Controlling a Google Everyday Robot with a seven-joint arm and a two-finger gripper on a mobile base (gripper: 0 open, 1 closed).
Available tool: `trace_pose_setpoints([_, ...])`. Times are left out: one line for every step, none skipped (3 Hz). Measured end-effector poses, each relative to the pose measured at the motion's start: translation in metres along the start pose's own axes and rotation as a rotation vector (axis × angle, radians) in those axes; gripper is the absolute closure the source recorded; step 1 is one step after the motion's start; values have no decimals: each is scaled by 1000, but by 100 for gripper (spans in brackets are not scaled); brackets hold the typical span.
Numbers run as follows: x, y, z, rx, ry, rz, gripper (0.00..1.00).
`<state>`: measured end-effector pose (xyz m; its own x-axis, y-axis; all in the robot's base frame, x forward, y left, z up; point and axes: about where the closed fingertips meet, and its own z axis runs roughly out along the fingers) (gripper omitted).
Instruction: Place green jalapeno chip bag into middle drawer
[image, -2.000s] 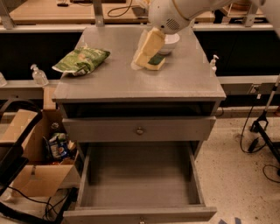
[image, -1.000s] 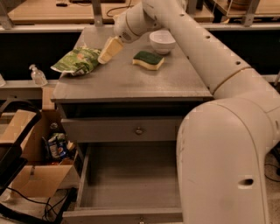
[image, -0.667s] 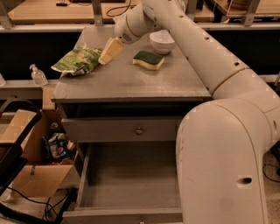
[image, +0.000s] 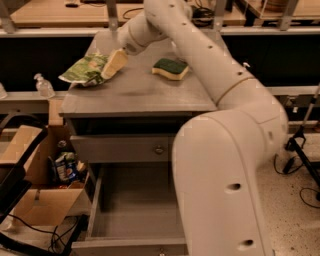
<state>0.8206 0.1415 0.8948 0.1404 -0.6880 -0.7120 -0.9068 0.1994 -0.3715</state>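
The green jalapeno chip bag (image: 85, 69) lies on the left of the grey cabinet top (image: 145, 95). My gripper (image: 113, 65) reaches down over the bag's right end, its pale fingers touching or just above the foil. The middle drawer (image: 135, 210) is pulled out below, its flat floor bare; my arm hides its right half.
A green-topped yellow sponge (image: 171, 68) lies right of the gripper. A shallower closed drawer with a round knob (image: 159, 149) sits above the open one. A cardboard box (image: 37, 185) with packets stands on the floor to the left. A small bottle (image: 44, 86) stands on a ledge at the left.
The gripper has moved left from the sponge and down onto the chip bag's right end. The arm now covers more of the view's right side.
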Motion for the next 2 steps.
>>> trace_pose_setpoints([-5,4,27,-38,-14,25,0])
trace_pose_setpoints([-7,23,70,-122,-14,54,26])
